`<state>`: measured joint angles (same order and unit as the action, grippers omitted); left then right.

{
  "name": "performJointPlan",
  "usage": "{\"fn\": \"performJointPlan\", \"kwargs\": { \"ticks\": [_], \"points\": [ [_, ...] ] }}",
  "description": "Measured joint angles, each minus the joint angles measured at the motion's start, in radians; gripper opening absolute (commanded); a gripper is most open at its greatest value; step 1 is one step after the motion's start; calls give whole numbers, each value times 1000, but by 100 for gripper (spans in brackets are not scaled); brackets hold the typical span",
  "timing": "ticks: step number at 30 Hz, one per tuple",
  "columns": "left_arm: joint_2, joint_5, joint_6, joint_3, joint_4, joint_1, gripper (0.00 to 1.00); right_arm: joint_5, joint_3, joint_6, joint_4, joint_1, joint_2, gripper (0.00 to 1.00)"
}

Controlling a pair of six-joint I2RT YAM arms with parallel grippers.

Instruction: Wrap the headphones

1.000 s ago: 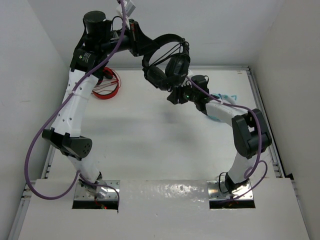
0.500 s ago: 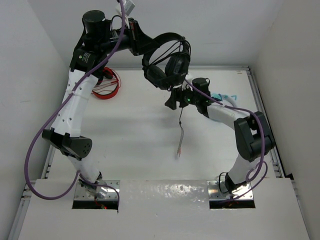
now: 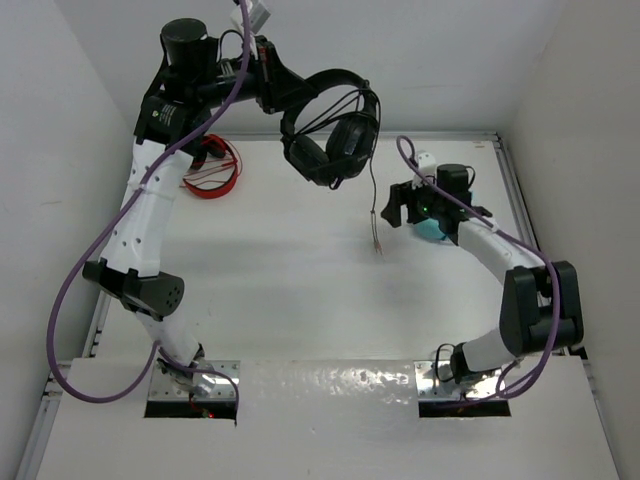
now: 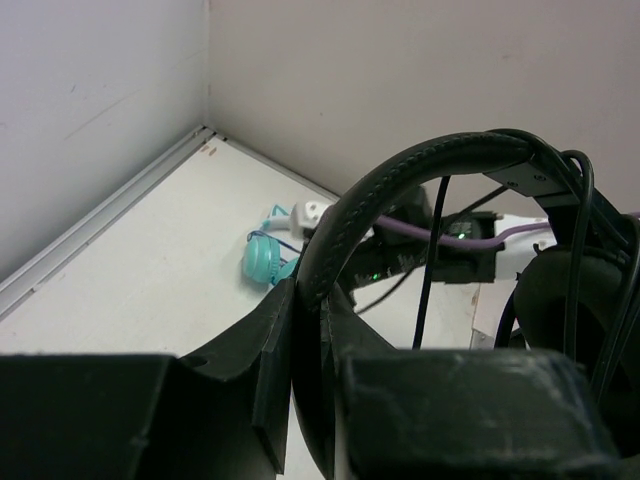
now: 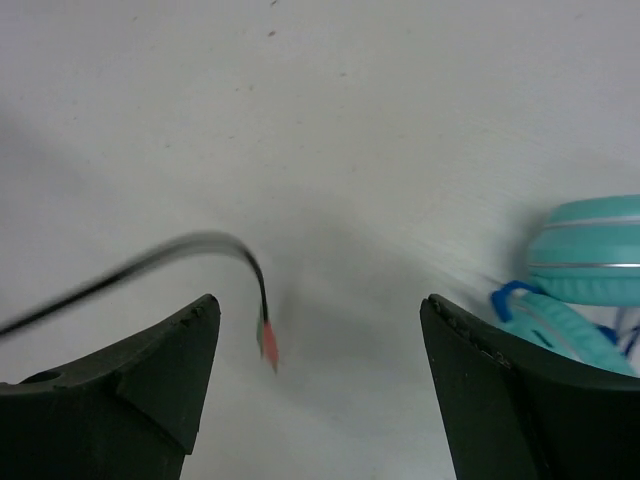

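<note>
The black headphones (image 3: pixel 335 135) hang in the air at the back, held by the headband. My left gripper (image 3: pixel 275 92) is shut on the headband (image 4: pixel 400 190), which sits clamped between its fingers (image 4: pixel 262 330). Some cable is looped over the headband and ear cups. The loose cable end (image 3: pixel 375 205) hangs down to a plug (image 3: pixel 378 247) above the table. My right gripper (image 3: pixel 398 208) is open and empty, just right of the hanging cable. In the right wrist view the blurred cable and its plug (image 5: pixel 268 342) dangle between the spread jaws (image 5: pixel 318 302), touching neither.
Light blue headphones (image 3: pixel 432 228) lie on the table under my right wrist, also showing in the right wrist view (image 5: pixel 590 265) and the left wrist view (image 4: pixel 265 260). Red headphones (image 3: pixel 215 170) lie at the back left. White walls enclose the table on three sides.
My right gripper has moved from under the ear cups to the right, open. The cable end dropped free and now swings beside it. The left arm holds still.
</note>
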<state>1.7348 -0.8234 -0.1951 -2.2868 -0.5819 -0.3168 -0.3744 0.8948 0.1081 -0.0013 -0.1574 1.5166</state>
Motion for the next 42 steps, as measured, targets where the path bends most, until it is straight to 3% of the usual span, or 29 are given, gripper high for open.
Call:
{"fn": "performJointPlan", "kwargs": {
  "ticks": [6, 11, 16, 20, 25, 28, 36, 42],
  "points": [
    [0, 22, 32, 0, -32, 0, 0, 39, -59, -142, 3, 64, -100, 81],
    [0, 39, 39, 0, -42, 3, 0, -58, -211, -270, 45, 71, -167, 84],
    [0, 58, 48, 0, -44, 8, 0, -143, -266, -236, 186, 48, -154, 84],
    [0, 90, 69, 0, -53, 10, 0, -167, -243, -192, 361, -58, -83, 84],
    [0, 118, 90, 0, -59, 11, 0, -239, -200, -154, 452, -156, 0, 83],
    [0, 131, 95, 0, -59, 11, 0, -289, -198, -166, 425, -160, 1, 84],
    [0, 136, 105, 0, -73, 11, 0, -312, -175, -340, 161, -159, -83, 83],
    [0, 136, 107, 0, -76, 11, 0, -282, -174, -393, 102, -138, -121, 84]
  ]
}}
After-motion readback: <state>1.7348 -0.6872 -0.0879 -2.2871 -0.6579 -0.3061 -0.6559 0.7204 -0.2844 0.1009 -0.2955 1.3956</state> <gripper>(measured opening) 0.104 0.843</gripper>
